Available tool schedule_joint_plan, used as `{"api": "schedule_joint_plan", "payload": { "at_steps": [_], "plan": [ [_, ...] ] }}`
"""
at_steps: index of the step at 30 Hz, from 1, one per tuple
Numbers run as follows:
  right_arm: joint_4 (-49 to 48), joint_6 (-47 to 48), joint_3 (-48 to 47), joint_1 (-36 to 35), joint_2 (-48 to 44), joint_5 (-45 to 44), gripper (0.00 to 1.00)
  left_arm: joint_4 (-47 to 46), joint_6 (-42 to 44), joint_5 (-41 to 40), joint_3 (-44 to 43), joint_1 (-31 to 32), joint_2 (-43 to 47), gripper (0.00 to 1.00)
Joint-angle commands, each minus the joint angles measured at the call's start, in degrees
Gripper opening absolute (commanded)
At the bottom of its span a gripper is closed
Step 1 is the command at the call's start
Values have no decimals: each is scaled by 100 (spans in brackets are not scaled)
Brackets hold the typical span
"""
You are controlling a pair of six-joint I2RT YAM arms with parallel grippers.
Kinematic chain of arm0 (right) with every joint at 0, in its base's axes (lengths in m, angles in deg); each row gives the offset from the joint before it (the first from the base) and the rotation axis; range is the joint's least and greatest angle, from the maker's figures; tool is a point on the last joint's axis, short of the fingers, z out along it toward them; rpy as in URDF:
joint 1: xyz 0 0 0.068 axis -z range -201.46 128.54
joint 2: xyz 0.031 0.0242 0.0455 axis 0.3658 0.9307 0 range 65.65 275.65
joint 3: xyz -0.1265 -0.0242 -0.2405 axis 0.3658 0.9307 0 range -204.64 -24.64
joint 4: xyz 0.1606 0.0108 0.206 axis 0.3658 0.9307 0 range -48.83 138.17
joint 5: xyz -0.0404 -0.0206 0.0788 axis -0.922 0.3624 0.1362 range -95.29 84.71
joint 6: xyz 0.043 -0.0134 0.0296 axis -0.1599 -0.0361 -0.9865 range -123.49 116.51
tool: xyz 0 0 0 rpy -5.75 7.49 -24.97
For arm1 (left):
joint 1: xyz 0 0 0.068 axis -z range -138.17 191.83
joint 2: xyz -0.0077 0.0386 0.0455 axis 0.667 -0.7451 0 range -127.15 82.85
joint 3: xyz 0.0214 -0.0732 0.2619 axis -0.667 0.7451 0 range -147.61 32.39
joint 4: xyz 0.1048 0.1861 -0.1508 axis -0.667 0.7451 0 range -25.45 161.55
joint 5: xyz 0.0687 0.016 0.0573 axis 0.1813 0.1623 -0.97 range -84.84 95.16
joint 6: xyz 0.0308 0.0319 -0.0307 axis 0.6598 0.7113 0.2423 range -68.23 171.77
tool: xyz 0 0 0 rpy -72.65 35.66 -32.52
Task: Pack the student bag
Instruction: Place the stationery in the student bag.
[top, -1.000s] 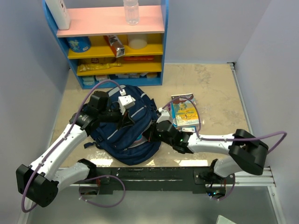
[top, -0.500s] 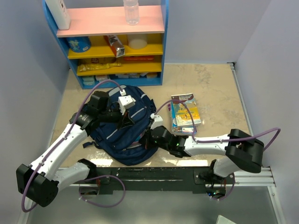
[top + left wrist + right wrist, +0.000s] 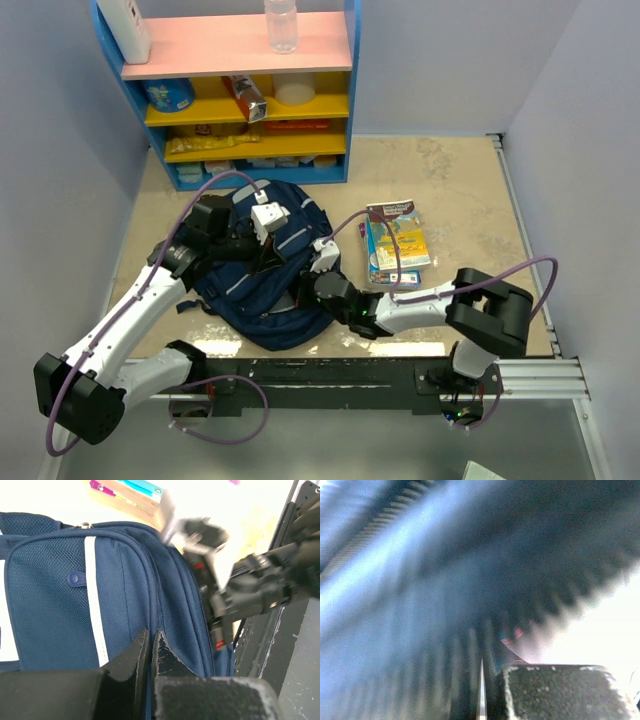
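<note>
Backpack [image 3: 262,288]: navy with thin pale stripes, lying flat on the bench [image 3: 460,190], left of centre, near edge close to the arm bases. White patch towards its far end, partly under the left arm's camera.

Left end effector [image 3: 151,634]: over the middle of the backpack, reaching in from the left. Jaws closed, only a sliver between the fingers. Tips rest on a raised seam between two front pockets. Cannot tell whether any cloth is caught between them.

Right end effector [image 3: 302,296]: at the backpack's right near side, arm stretched low across the bench from the right. Closed. Right wrist view is badly blurred and shows only blue fabric and a row of zip teeth very close to the fingers. Cannot tell whether it holds anything.

Books [image 3: 397,242]: small stack flat on the bench, right of the backpack and not touching it. A purple cable from the right arm crosses above them.

Shelf unit [image 3: 240,95]: blue frame with pink and yellow boards, against the far wall. Clear bottle [image 3: 281,25] upright on its top board.
</note>
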Motion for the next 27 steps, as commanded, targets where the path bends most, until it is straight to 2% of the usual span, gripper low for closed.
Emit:
{"api": "schedule_joint_plan", "payload": {
  "at_steps": [1, 3, 4, 6, 8, 10, 12, 13, 15, 16, 18, 21, 23, 25, 26, 27],
  "plan": [
    [-1113, 672, 310, -94, -997, -709, 0, -323, 90, 363, -128, 37, 167, 0],
    [-624, 892, 390, -208, -1429, -927, 0, -367, 73, 345, -101, 37, 132, 0],
    [-367, 936, 426, -269, -1849, -1025, 6, -367, 64, 345, -101, 37, 106, 0],
    [307, 1068, 496, -524, -2265, -1200, 11, -419, 20, 310, -84, 37, 45, 0],
    [1194, 1025, 470, -865, -2747, -1525, 25, -542, -85, 162, -57, 37, -8, 0],
    [1672, 972, 409, -1156, -2977, -1823, 37, -630, -156, 64, -57, 37, -140, 0],
    [2216, 770, 330, -1604, -3102, -1931, 43, -753, -244, -102, -144, 37, -358, 0],
    [2332, 682, 294, -1806, -3058, -1913, 46, -815, -244, -181, -197, 37, -456, 0],
    [2657, 296, 120, -1957, -2718, -1870, 46, -894, -323, -261, -364, 37, -701, 0],
    [2754, 173, 31, -2010, -2567, -1878, 39, -973, -367, -296, -408, 37, -772, 0],
    [2825, -100, -205, -2107, -2129, -1887, 35, -1210, -542, -375, -479, 54, -939, 0],
    [2711, -197, -548, -2107, -1689, -1887, 45, -1483, -727, -489, -488, 54, -1124, 0],
    [2807, -276, -760, -2107, -1477, -1948, 45, -1615, -806, -595, -523, 54, -1238, 0],
    [2799, -259, -1023, -2089, -1213, -2062, 54, -1746, -876, -630, -540, 54, -1283, 0],
    [2860, -311, -1103, -2089, -1134, -2141, 62, -1773, -938, -630, -575, 54, -1309, 0],
    [2852, -320, -1260, -2098, -1072, -2281, 75, -1799, -964, -613, -584, 54, -1318, 0]
  ]
}}
